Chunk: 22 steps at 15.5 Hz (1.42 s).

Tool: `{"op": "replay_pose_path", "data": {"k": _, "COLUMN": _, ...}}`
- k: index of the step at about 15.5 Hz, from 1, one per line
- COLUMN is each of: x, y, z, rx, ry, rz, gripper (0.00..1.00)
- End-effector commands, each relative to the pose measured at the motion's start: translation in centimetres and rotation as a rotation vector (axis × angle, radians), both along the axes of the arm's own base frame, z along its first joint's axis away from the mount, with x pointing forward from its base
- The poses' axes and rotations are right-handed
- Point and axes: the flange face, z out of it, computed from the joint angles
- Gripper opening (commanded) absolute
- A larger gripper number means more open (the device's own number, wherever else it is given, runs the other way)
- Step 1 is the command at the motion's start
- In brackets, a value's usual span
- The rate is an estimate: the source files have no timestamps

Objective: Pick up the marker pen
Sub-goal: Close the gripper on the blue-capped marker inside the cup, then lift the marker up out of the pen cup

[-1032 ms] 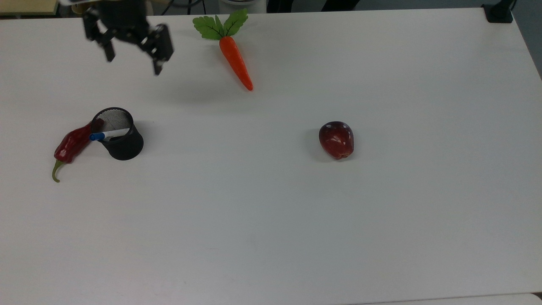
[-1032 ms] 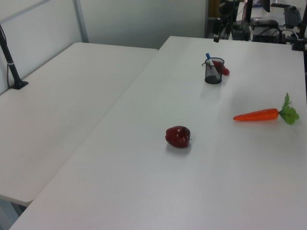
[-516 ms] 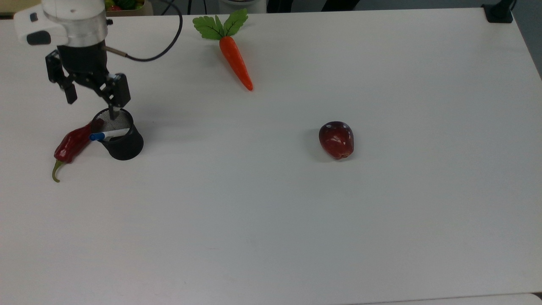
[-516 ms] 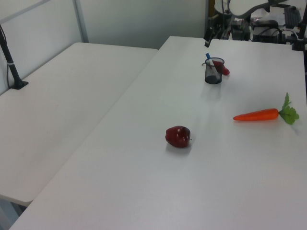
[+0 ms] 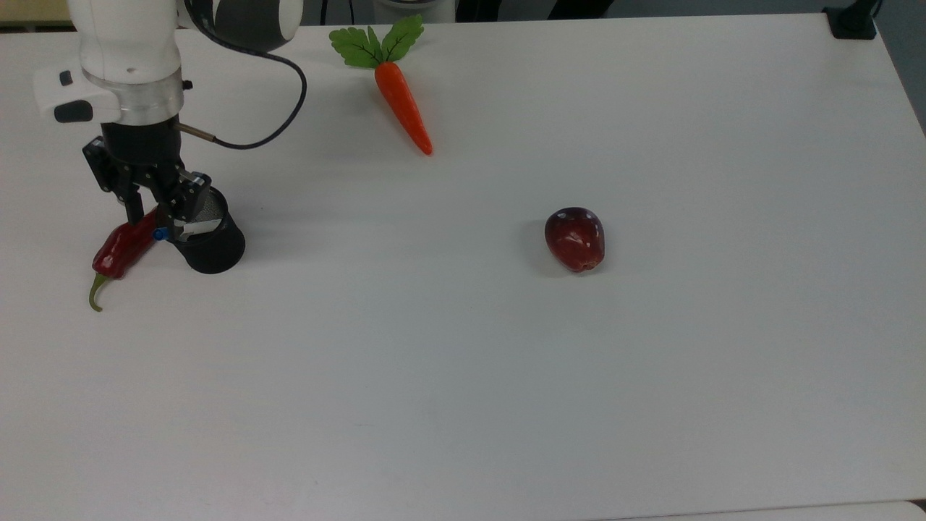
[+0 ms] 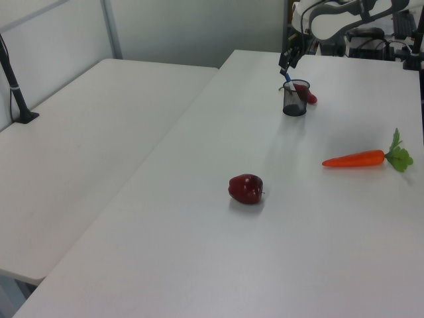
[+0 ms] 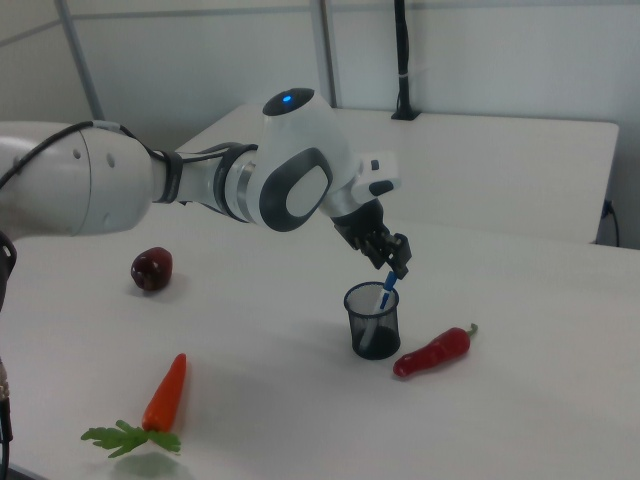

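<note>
Top view, left to right. Red chilli pepper (image 5: 121, 250) lies at the far left of the white table (image 5: 506, 362), its upper end touching the black mesh cup (image 5: 210, 246). The marker pen (image 5: 173, 233) stands slanted in that cup, blue cap up and leaning out over the rim toward the pepper; in the right view the pen (image 7: 385, 293) rises above the rim with the cap topmost.

The gripper (image 5: 153, 210) hangs directly over the cap end. Its fingers look parted, straddling the cap, with a gap showing on either side; judged not yet clamped. In the right view the gripper (image 7: 392, 258) sits right at the cap's tip.

Further right: carrot (image 5: 403, 105) with green leaves near the top view's upper edge, well apart from the cup. Then a dark red apple (image 5: 575, 239), alone toward the middle.

Handling, as judgement: pen is likely light, rigid, smooth plastic, so slippery under a weak pinch. Best hold is across the cap or the barrel just below it, the only part clear of the mesh. Lift along the pen's slant; a straight pull could drag the light cup over or nudge the pepper.

No readable brand, label or writing on anything.
</note>
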Motion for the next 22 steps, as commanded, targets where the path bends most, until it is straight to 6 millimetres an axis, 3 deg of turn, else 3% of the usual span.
{"op": "replay_pose_path", "data": {"k": 1, "x": 0.6, "y": -0.2, "z": -0.8, "rx": -0.029, "ry": -0.007, "rz": 0.018, "gripper": 0.49}}
{"op": "replay_pose_path", "data": {"k": 3, "x": 0.7, "y": -0.2, "z": -1.8, "rx": -0.041, "ry": 0.009, "rz": 0.026, "gripper": 0.40}}
{"op": "replay_pose_path", "data": {"k": 7, "x": 0.7, "y": -0.2, "z": -1.7, "rx": -0.040, "ry": 0.007, "rz": 0.025, "gripper": 0.19}}
{"op": "replay_pose_path", "data": {"k": 12, "x": 0.6, "y": -0.2, "z": -0.5, "rx": -0.032, "ry": -0.010, "rz": 0.015, "gripper": 0.12}}
{"op": "replay_pose_path", "data": {"k": 22, "x": -1.3, "y": 0.7, "z": 9.9, "rx": -0.024, "ry": -0.158, "rz": 0.001, "gripper": 0.09}}
